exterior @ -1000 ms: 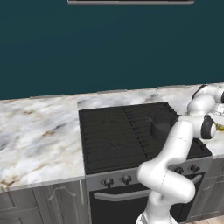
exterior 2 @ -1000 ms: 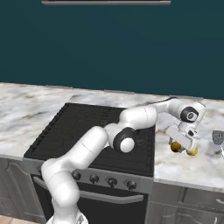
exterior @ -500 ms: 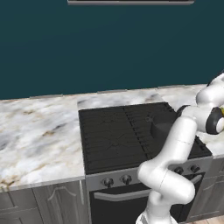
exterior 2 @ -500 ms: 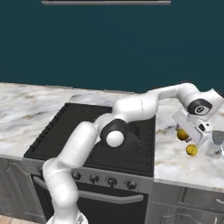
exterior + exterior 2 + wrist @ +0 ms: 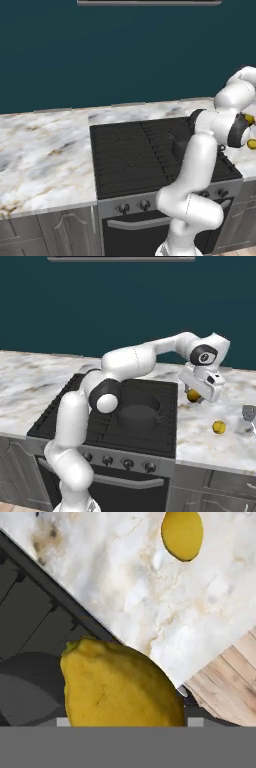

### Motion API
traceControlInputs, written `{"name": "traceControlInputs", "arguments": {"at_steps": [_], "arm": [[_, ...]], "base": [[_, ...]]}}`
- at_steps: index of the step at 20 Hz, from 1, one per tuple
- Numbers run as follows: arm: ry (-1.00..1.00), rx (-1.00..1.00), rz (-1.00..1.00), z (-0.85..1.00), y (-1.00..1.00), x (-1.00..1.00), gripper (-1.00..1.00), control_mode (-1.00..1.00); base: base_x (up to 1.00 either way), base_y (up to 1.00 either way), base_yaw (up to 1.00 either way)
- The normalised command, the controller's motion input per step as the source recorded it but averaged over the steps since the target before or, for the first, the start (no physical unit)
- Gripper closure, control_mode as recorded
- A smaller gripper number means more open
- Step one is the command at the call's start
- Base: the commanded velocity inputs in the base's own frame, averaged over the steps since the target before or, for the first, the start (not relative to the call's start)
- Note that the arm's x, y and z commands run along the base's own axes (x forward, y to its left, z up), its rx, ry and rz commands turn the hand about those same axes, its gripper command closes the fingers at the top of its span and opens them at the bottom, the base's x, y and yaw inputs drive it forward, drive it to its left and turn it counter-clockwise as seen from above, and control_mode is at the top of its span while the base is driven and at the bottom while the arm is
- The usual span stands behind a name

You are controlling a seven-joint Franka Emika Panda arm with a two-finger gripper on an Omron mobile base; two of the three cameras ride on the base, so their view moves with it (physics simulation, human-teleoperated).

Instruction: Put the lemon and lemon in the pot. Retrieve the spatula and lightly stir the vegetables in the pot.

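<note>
The gripper (image 5: 196, 397) is clamped on one lemon (image 5: 120, 684), lifted off the counter (image 5: 200, 431) just right of the stove, presumably to carry it to the pot (image 5: 137, 411), while the second lemon (image 5: 218, 427) lies near the spatula (image 5: 248, 414).

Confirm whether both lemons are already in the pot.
No: the pot is empty, one lemon lies on the counter, the other at the gripper.

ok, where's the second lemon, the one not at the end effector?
The loose lemon lies on the marble counter right of the stove, between the pot side and the spatula; in the hand view it sits at the top.
</note>
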Motion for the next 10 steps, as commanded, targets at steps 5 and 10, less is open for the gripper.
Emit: {"name": "traceControlInputs", "arguments": {"at_steps": [5,10], "arm": [[0.26,-0.31,0.02,0.48,1.00,0.00,1.00,-1.00],[0.05,-0.02,0.13,-0.27,0.93,-0.06,1.00,-1.00]], "base": [[0.00,0.00,0.00],[0.00,0.00,0.00]]}}
